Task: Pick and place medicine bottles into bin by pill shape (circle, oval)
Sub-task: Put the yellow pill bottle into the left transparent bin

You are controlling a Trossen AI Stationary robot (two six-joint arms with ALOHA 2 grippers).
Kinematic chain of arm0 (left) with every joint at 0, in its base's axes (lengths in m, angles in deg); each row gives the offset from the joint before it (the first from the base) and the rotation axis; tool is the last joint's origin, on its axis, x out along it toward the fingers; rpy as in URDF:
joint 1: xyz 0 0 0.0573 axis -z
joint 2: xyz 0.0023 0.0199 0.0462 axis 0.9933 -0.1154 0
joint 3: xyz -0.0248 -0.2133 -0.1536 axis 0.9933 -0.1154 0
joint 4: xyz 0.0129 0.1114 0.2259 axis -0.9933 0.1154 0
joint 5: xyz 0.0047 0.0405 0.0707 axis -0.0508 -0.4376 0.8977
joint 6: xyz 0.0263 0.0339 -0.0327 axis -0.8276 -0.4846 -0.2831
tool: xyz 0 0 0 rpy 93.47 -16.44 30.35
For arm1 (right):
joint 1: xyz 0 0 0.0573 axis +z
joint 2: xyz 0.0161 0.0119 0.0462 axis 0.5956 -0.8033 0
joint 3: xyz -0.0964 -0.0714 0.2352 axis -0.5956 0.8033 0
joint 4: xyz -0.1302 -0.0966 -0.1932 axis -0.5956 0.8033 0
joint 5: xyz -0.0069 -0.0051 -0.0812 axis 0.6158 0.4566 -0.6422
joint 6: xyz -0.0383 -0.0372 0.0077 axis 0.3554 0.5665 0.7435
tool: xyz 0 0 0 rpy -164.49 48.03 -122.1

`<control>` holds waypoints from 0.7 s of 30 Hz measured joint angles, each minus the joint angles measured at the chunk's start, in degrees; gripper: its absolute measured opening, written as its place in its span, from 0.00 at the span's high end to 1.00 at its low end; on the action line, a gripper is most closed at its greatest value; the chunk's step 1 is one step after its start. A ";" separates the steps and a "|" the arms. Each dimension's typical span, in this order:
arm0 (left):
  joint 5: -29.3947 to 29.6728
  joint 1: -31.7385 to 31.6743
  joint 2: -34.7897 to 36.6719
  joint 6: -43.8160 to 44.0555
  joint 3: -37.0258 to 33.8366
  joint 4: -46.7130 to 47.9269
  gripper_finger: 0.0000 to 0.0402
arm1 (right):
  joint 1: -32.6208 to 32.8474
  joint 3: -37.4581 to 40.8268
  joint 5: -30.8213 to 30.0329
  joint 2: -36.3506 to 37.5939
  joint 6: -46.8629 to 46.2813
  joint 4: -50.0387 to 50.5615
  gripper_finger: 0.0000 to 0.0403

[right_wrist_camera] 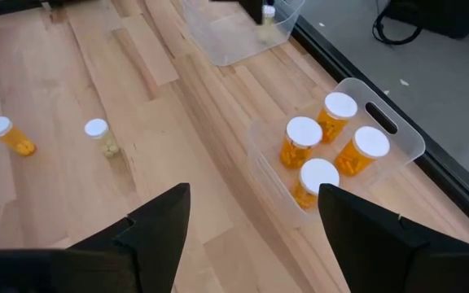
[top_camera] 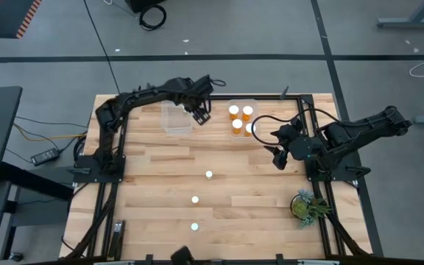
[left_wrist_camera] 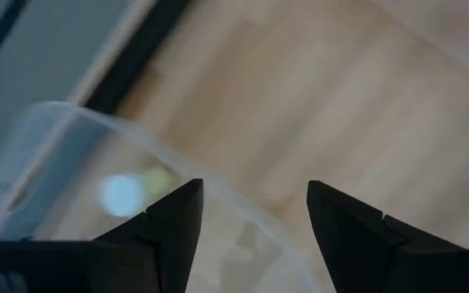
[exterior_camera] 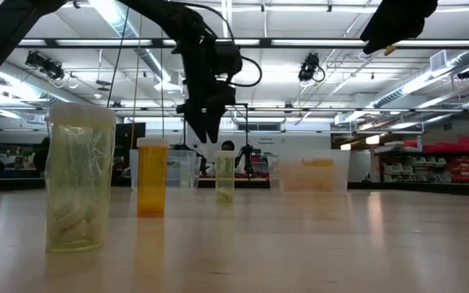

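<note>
Four amber bottles with white caps stand in a clear bin at the far right. One pale bottle stands in a second clear bin at the far middle. Three bottles stand on the table in a row. My left gripper is open and empty, above that second bin's right edge. My right gripper is open and empty, raised over the table near the four-bottle bin.
A small green potted plant stands at the near right. A black frame runs along the table's edges. Bare wood lies between the bins and the row of standing bottles.
</note>
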 joint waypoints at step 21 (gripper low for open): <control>-7.87 24.24 0.00 5.38 0.00 8.08 0.43 | 0.00 0.00 1.95 0.02 5.85 1.29 0.31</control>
